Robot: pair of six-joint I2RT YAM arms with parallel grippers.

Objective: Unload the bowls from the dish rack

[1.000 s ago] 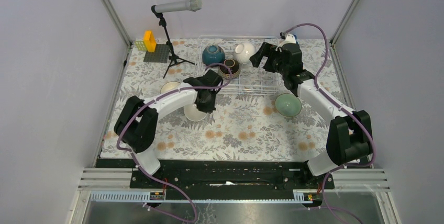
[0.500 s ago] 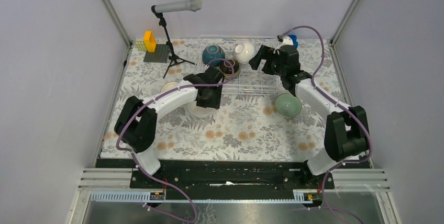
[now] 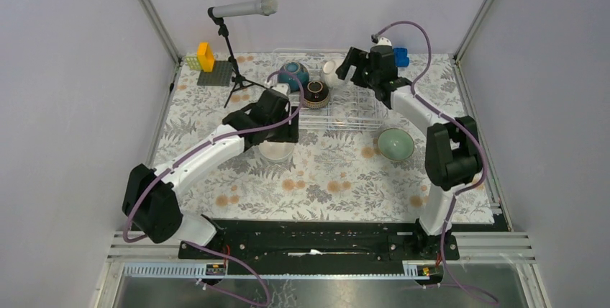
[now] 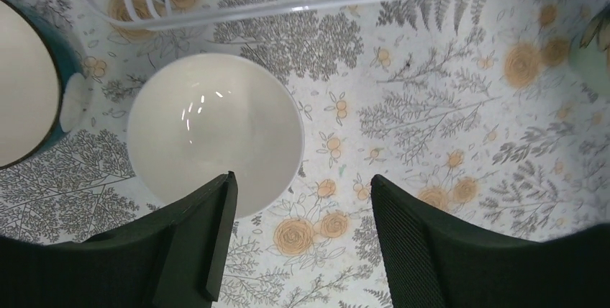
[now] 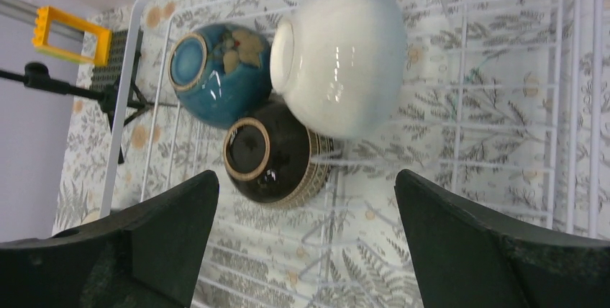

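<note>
Where grey walls enclose it, table (image 3: 338, 178): floral cloth.
Rack (image 3: 360, 110): 12 o'clock; holds teal bowl (image 5: 216, 70), brown bowl (image 5: 270, 153), inverted.
Left gripper (image 4: 301, 243): spread, empty.
Right gripper (image 5: 309, 250): spread, over rack.
Left wrist and top external: white bowl (image 4: 216, 132) upright on cloth.

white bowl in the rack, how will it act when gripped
The white bowl shows bright glaze highlights, so probably slippery. It lies on its rounded side on the dish rack wires, so it may roll. It seems to touch the dark brown bowl, which could shift.
</note>
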